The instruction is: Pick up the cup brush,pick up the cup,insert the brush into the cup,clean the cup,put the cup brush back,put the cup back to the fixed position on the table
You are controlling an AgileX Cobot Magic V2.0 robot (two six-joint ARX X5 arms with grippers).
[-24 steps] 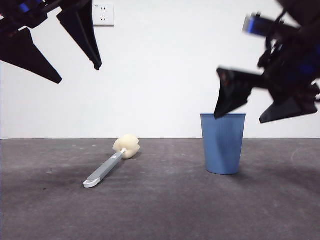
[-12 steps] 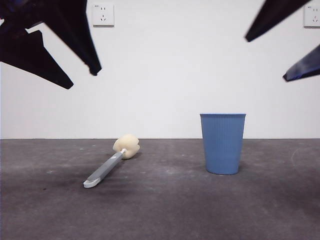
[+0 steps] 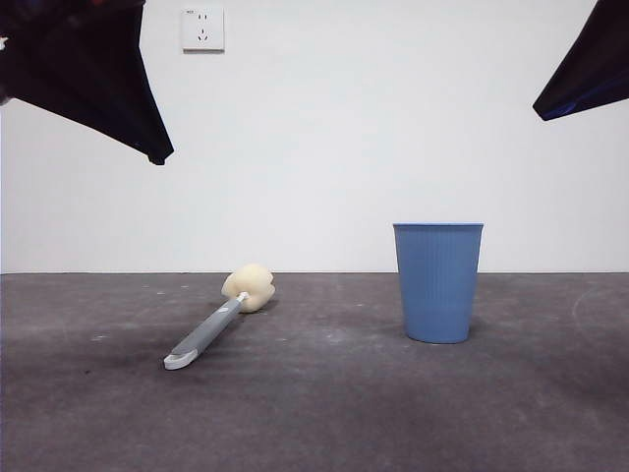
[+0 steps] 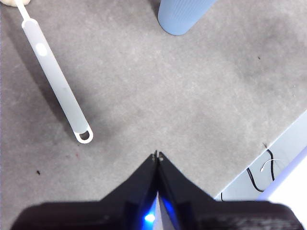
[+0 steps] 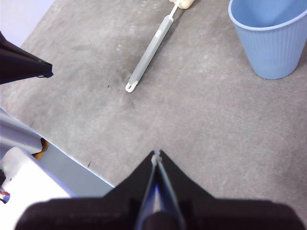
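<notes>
While both arms hang high above the surface, nothing is held. Left hand: jaws pressed together, tips meeting, empty, up over bare grey surface; in the front view it shows as a dark wedge at the top left corner. Right hand: jaws likewise closed tip to tip, empty, also raised; front view shows only a dark tip at the top right corner.

Cup brush lies flat on the surface, left of centre in the front view, angled: cream sponge head farther back toward the wall, grey handle running forward to the white looped end tip. Left wrist view shows the handle with its loop end nearest that hand, apart from it. Right wrist view shows the whole brush lying diagonal, sponge partly cut off by the picture's edge.

Cup: blue ribbed tumbler, upright on the surface, mouth up, right of centre in the front view, well apart from the brush. Right wrist view shows its open rim and inside; nothing can be seen in the visible part. Left wrist view catches only its lower part.

White wall behind, with a power socket high up. Cables lie past the surface's edge in the left wrist view.
</notes>
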